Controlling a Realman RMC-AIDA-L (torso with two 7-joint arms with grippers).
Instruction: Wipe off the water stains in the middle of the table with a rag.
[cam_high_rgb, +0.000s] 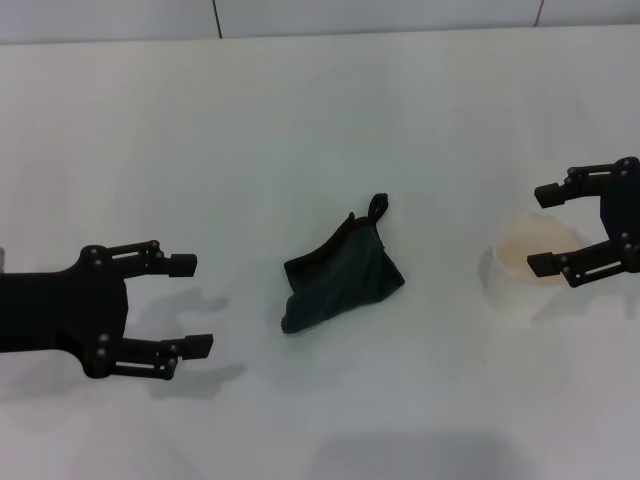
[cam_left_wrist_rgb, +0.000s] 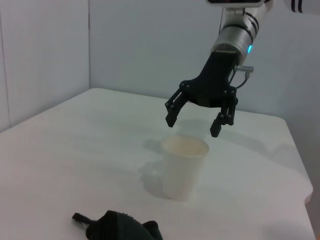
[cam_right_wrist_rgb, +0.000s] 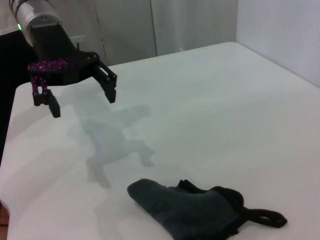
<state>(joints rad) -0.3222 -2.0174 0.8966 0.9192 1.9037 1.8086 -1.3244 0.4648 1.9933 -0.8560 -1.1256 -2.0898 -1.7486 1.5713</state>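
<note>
Rag (cam_high_rgb: 340, 277) first: we see a dark green-black cloth lying crumpled near the middle of the white table (cam_high_rgb: 300, 120), with a thin looped tab at one corner pointing away from the robot. Nothing touches it. Our left gripper (cam_high_rgb: 195, 305) hangs on the robot's left side, well apart from the rag, its two black fingers spread wide with nothing between them; from the right wrist view the same gripper (cam_right_wrist_rgb: 82, 100) floats above the tabletop and casts a soft shadow on it. Our right gripper (cam_high_rgb: 540, 228) is on the robot's right side, also with its fingers parted and holding nothing — it sits just above the open mouth of a white paper cup (cam_high_rgb: 525, 280). The left wrist view shows this clearly: the gripper (cam_left_wrist_rgb: 194, 127) points down over the cup (cam_left_wrist_rgb: 183, 167), one fingertip over each side of the rim, with a gap of air between fingertips and rim. The cup stands upright on the table, to the right of the rag and apart from it, and its inside looks pale tan. We can make out no orange-brown blotch on the bare table surface in any view — whether the rag covers one, we cannot tell.
</note>
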